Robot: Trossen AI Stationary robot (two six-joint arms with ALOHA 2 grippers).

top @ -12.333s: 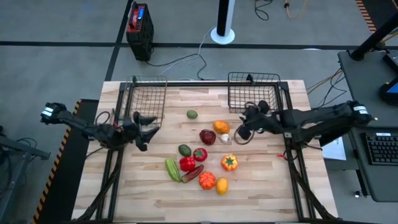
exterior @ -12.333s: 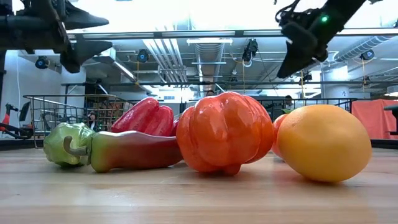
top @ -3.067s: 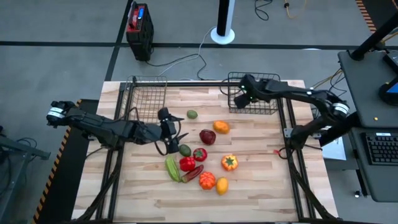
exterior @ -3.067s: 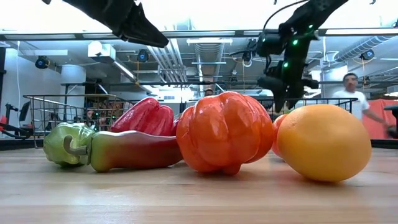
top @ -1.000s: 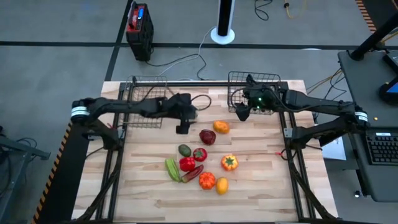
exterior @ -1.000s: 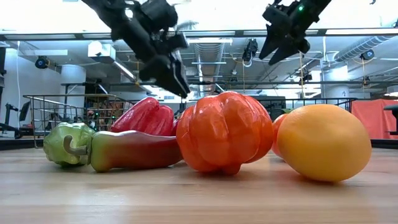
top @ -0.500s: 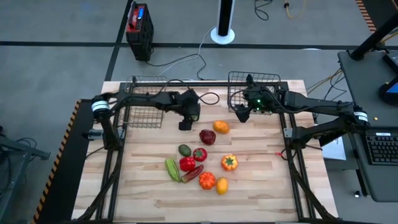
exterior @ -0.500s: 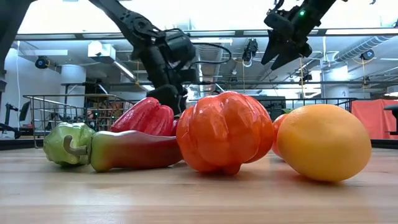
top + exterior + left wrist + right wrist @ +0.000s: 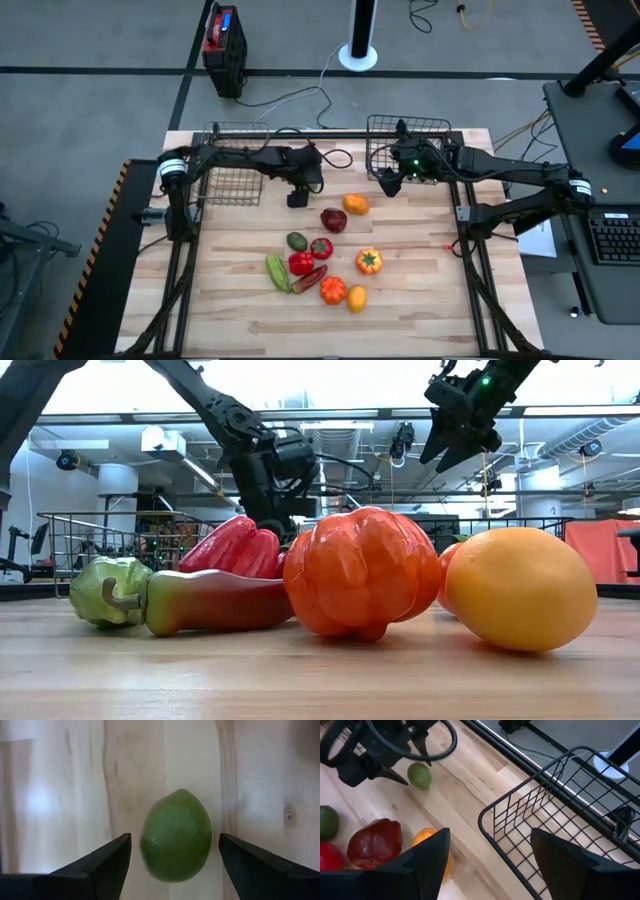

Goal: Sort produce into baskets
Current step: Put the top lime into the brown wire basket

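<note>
A green lime [image 9: 176, 836] is framed between the parted fingers [image 9: 102, 862] of the left gripper [image 9: 175, 865]; the right gripper [image 9: 490, 857], fingers apart, is held over a basket [image 9: 560, 825] rim.

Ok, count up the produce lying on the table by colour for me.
Green: 3, lime, dark green fruit, green pepper
Red: 2, small red fruit, red pepper
Orange: 3, orange fruit, orange pepper, pumpkin
Maroon: 1, maroon fruit
Yellow: 1, lemon
Red-and-green: 1, chili
Total: 11
</note>
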